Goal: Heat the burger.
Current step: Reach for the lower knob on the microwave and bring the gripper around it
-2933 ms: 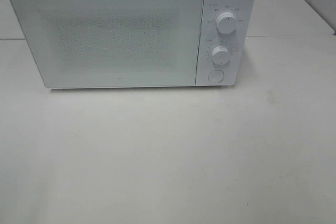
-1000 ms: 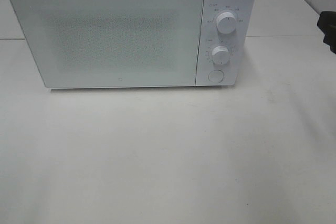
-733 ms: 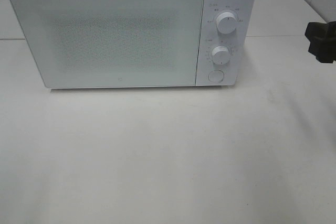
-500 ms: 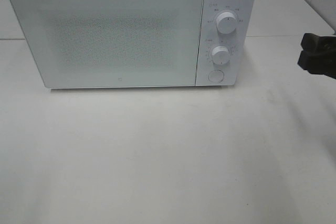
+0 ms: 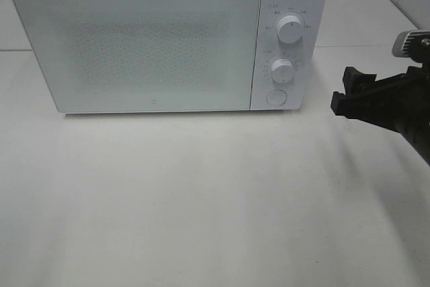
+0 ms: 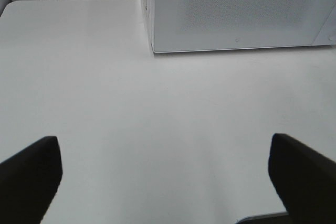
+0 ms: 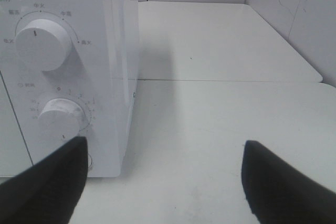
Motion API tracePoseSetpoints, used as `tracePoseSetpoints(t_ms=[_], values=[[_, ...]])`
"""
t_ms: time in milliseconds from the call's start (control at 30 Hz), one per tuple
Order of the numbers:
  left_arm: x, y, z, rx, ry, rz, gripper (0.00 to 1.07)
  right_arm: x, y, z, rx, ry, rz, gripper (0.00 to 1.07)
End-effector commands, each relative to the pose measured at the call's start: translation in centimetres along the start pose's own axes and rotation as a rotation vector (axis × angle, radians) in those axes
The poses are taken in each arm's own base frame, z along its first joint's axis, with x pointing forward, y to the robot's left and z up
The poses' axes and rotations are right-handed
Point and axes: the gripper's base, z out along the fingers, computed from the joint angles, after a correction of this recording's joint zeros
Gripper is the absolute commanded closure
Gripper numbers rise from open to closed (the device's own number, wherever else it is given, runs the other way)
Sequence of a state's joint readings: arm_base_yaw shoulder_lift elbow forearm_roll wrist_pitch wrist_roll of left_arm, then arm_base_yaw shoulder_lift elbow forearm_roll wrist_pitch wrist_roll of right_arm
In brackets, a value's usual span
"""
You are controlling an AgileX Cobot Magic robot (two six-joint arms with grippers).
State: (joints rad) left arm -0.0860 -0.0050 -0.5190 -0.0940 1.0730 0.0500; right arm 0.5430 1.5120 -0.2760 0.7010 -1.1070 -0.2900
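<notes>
On the white worktop (image 5: 201,199) a white microwave (image 5: 168,42) is seen with its door (image 5: 134,46) shut. The burger is found in no view, and whether it lies behind the frosted door cannot be told. Just beside the control panel, the right end effector (image 5: 342,90) is held above the worktop with its jaws spread wide and nothing between them. The left end effector (image 6: 163,139) is likewise spread and empty, well back from the door. The step in hand is judged to be a reach for the controls. A short advance toward the round button (image 5: 275,97) or the lower knob (image 5: 282,70) would be called for. For the button, one fingertip would be lined up and pressed straight in. For the knob, the jaws would be centred round it, pressed together and turned.
</notes>
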Motion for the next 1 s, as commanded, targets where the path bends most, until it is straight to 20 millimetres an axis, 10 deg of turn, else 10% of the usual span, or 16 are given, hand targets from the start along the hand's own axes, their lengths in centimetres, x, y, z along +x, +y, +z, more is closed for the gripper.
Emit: tracePoseSetpoints(t_ms=[33,1000], values=[[0.2,0.0,-0.2,0.000,-0.026,-0.005,0.06,0.5,1.4,0.0,0.027,-0.008,-0.006,0.28],[0.2,0.0,-0.2,0.000,-0.026,-0.004,0.06,2.0,9.2,5.2,-0.017,-0.018,-0.031,0.31]])
